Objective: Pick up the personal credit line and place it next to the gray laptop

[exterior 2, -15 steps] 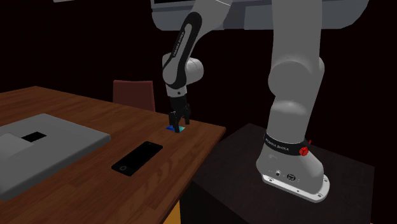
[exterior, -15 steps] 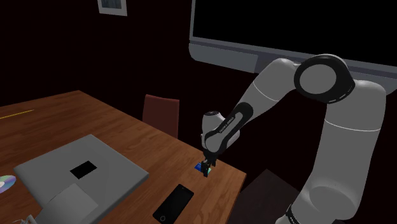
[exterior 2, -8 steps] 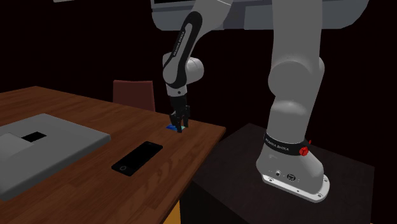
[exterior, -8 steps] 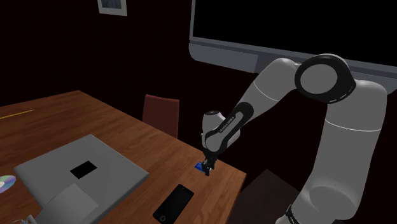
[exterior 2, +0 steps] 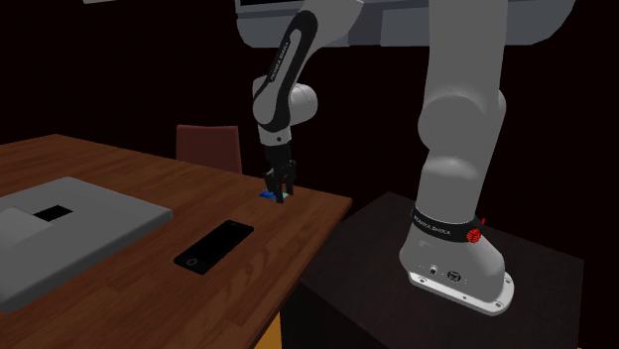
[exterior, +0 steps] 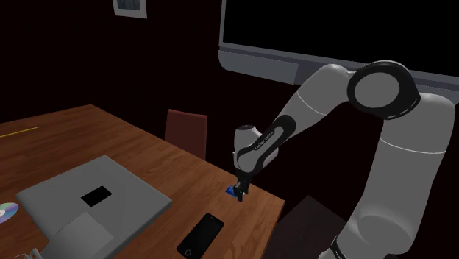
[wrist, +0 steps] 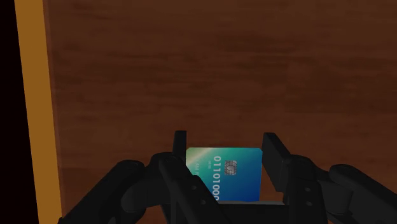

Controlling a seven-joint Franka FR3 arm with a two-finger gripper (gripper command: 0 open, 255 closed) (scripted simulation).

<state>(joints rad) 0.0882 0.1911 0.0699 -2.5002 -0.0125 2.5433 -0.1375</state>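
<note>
A blue-green credit card (wrist: 226,173) with a chip and printed digits sits clasped between the two black fingers (wrist: 180,145) in the wrist view. My gripper (exterior: 240,193) points straight down near the wooden table's (exterior: 147,158) corner by the stand, shut on the card (exterior: 232,193). From the second exterior view the gripper (exterior 2: 279,191) and a sliver of blue card (exterior 2: 266,196) are right at the table top; I cannot tell whether the card is lifted. The gray laptop (exterior: 95,199) lies closed, well away toward the shoulder view's left.
A black phone (exterior: 200,235) lies flat between the laptop and the card. A dark red chair (exterior: 185,131) stands behind the table. A disc (exterior: 6,212) lies at the far left edge. The dark stand (exterior 2: 446,288) sits beside the table's edge (wrist: 35,108).
The fingers stood open around the card a second ago and have closed on it. The hand stays at the same spot; the upper arm has shifted slightly.
</note>
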